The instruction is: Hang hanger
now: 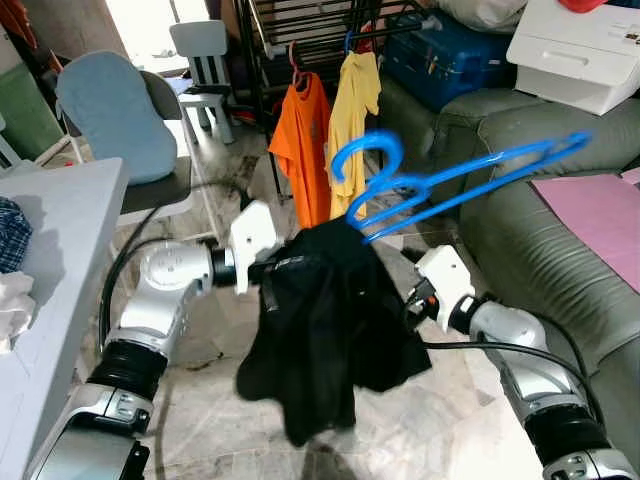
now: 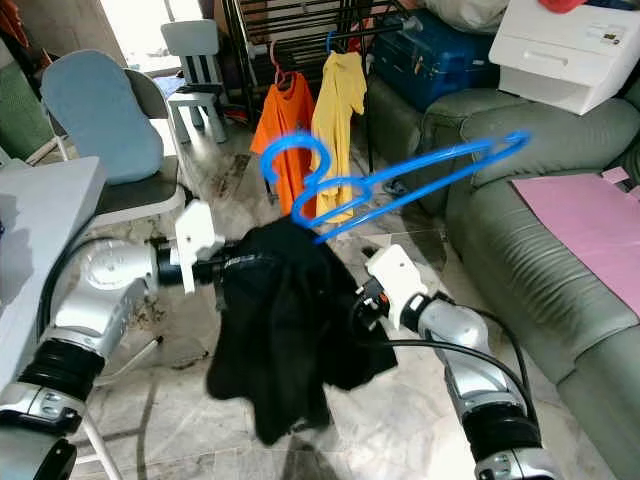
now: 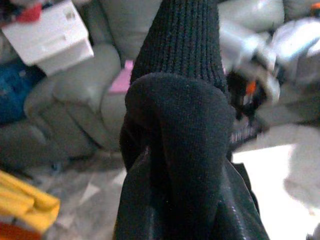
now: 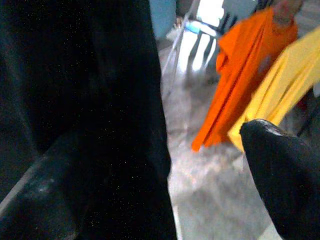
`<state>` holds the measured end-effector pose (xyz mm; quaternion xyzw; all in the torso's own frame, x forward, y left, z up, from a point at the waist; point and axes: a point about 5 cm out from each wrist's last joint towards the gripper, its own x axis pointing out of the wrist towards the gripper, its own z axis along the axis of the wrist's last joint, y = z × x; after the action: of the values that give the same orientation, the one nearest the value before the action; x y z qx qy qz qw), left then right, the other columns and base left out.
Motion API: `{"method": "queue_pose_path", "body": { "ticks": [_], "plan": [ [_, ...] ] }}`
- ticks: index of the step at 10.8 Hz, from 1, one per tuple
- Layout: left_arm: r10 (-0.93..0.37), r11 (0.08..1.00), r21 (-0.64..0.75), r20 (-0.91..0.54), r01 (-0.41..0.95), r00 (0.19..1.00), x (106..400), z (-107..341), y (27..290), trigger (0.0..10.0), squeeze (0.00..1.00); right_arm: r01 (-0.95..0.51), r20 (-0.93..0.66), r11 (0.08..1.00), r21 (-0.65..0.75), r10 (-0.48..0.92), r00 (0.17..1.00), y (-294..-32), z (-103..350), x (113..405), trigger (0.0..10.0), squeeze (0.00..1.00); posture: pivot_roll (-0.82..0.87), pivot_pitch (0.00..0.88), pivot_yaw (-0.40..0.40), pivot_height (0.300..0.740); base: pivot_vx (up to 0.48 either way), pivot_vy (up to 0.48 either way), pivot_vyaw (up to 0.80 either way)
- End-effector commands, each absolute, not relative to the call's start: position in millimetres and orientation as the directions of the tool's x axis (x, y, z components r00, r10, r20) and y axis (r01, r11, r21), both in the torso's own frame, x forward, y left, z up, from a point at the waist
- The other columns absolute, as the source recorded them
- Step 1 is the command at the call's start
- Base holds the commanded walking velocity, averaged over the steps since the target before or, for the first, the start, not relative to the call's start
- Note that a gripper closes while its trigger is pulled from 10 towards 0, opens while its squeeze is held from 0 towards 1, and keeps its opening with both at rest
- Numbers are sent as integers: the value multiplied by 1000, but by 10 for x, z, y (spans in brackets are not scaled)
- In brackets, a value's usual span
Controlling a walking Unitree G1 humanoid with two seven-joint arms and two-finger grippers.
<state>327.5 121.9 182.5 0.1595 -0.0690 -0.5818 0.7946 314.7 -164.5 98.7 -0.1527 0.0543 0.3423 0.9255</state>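
Black cloth sits right up against my left wrist lens: a ribbed fold of the black garment (image 3: 175, 130), so close that I cannot tell from there how the left gripper's fingers are set. From the head cameras I see the left gripper (image 1: 268, 268) pushed into the upper left edge of that garment at about chest height, its fingertips buried in the fabric; whether it pinches the cloth I cannot tell. The blue hanger (image 1: 450, 185) rises out of the top of the garment, tilted, its hook curling up to the left and its long arm pointing up and right toward the sofa. My right gripper (image 1: 415, 300) is at the garment's right side, below the hanger. In the right wrist view one black finger (image 4: 287, 165) stands apart from the cloth with bare floor between them, so that gripper looks spread wide and not gripping anything I can make out.

Behind the garment, an orange shirt (image 1: 305, 140) and a yellow shirt (image 1: 358, 110) hang side by side on a dark rack (image 1: 300, 30). A green sofa (image 1: 520, 230) runs along my right, with a pink sheet (image 1: 600, 215) on its seat. A grey table (image 1: 60, 230) is at my left.
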Motion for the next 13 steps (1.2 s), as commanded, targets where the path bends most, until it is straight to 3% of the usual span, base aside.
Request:
{"method": "queue_pose_path", "body": {
  "ticks": [1, 3, 4, 5, 6, 8, 11, 13],
  "plan": [
    [-952, 281, 377, -5, 882, 306, 3287, 2077, 1248, 0, 0, -648, -237, 732, -209, 605, 760, -1644, 898, 3125, 10000, 310, -137, 0, 77, 740, 0, 0, 0],
    [-953, 300, 376, 84, 877, 290, 3276, 2323, 1251, 0, 0, -596, -323, 802, -44, 553, 768, -1699, 656, 3084, 10000, 20, -132, 0, 73, 740, 0, 0, 0],
    [-956, 290, 365, 147, 885, 253, 3218, 2490, 1234, 0, 0, -559, -369, 829, 38, 531, 763, -1758, 499, 3026, 10000, 0, -128, 0, 70, 740, 0, 0, 0],
    [-954, 292, 355, 174, 888, 244, 3198, 2580, 1243, 0, 0, -514, -408, 854, 82, 499, 764, -1855, 384, 2976, 8157, 0, -126, 0, 68, 740, 0, 0, 0],
    [-950, 306, 356, 178, 883, 257, 3211, 2597, 1277, 0, 0, -483, -433, 870, 97, 474, 767, -1922, 336, 2948, 0, 0, -124, 0, 67, 740, 0, 0, 0],
    [-926, 376, 310, 104, 873, 362, 3246, 2421, 1578, 0, 0, -379, -466, 920, 96, 378, 800, -2342, 312, 2835, 0, 0, -136, 0, 68, 740, 0, 0, 0],
    [-905, 415, 240, 12, 878, 425, 3223, 2126, 1818, 0, 0, -200, -421, 980, 4, 183, 888, -2834, 573, 2932, 0, 0, -149, 0, 73, 740, 0, 0, 0],
    [-937, 331, 200, -44, 922, 346, 3074, 1992, 1729, 0, 0, -19, -281, 996, -87, -6, 960, -3093, 1043, 3208, 0, 0, -165, 0, 69, 740, 0, 0, 0]
  ]
}}
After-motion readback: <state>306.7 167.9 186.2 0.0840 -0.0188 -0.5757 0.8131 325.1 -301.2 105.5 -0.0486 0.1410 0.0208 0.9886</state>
